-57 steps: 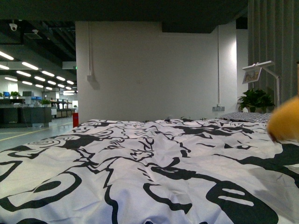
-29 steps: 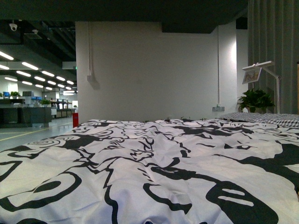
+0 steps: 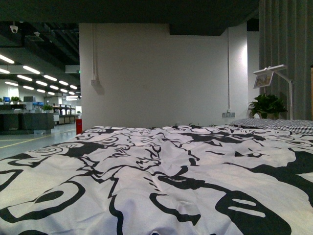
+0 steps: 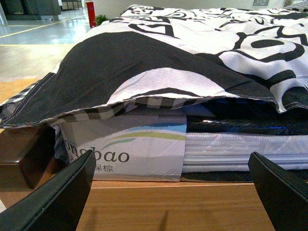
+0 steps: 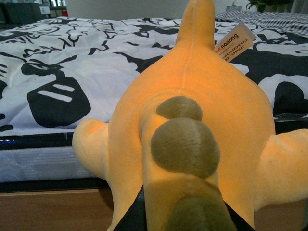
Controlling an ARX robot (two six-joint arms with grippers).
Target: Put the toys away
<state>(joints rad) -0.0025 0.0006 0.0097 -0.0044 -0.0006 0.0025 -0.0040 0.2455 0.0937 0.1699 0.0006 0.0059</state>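
Two grippers logged, one per wrist view.

Right gripper [image 5: 185, 222]: only two dark slivers of its jaws show, one on each side of the plush toy [image 5: 192, 96], pressed against the fuzzy fabric. The pads are hidden, so the pincer appears to be clamped on the toy's near end.

The toy fills most of that view. Its orange-yellow body stretches away from the pincer, with olive-brown spots [image 5: 185, 147] in a row down the back. Two stubby limbs stick out to the sides and a narrow part points up at the far end. A paper tag [image 5: 234, 41] with orange print hangs near that far end.

The toy is held in front of the bed's side, with the black-and-white duvet [image 5: 62, 62] lying behind it. The mattress [image 5: 33, 161] edge and a wooden board [image 5: 48, 209] show lower down.

Left gripper [image 4: 169, 192]: jaws spread wide, nothing between them. It faces the bed's side, where the duvet overhangs with a checked lining at the hem. Below that are a white mattress label [image 4: 125, 149] with partial lettering and the wooden board.

Front view: the duvet covers the bed, with a checked pillow [image 3: 288, 124] at far right. A potted plant [image 3: 267, 105] and a lamp [image 3: 274, 71] stand behind it, against a white wall [image 3: 156, 73].
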